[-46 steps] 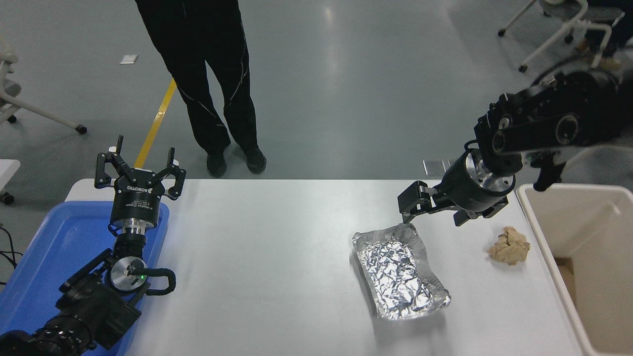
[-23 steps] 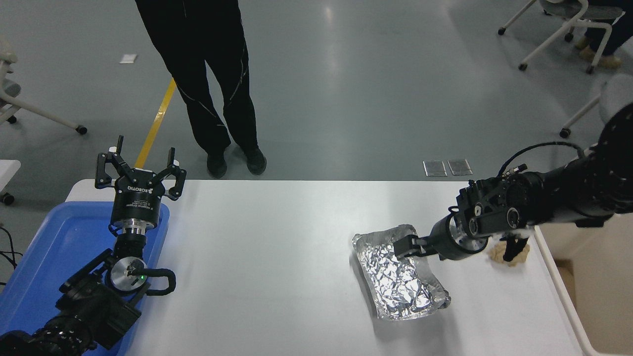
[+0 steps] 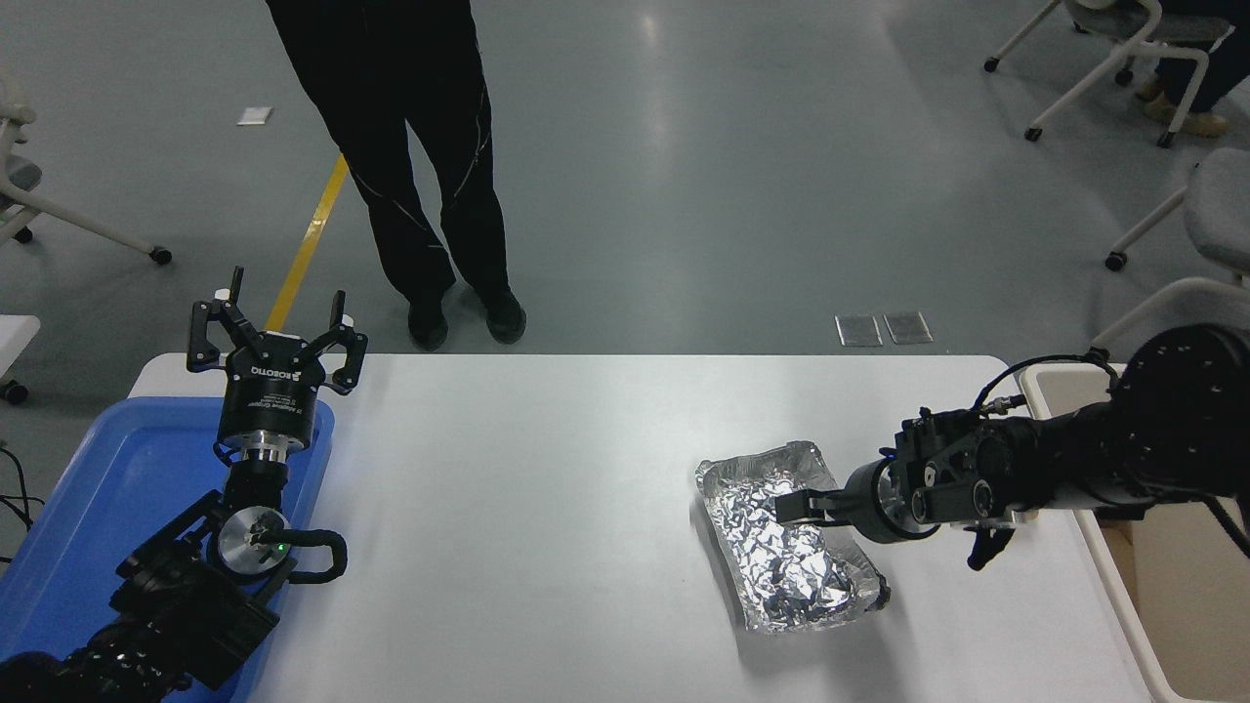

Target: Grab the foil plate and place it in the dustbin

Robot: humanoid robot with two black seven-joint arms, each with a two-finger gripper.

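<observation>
Low, right gripper (image 3: 793, 508) over foil plate (image 3: 789, 547)

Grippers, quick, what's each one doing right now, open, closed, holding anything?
Left gripper: open, empty, parked above the blue tray.
Right gripper: low over the foil plate; open or closed cannot be told.

Right pincer (image 3: 793, 508) over foil plate (image 3: 781, 557)

My left gripper (image 3: 276, 332): matte black linkage fingers with small white patches, white ROBOTIQ lettering on a black cylindrical body, silver ring at the wrist, green LED and a looped black cable below. My right gripper (image 3: 793, 507): black, silver wrist flange, black cable arching over the forearm.
</observation>
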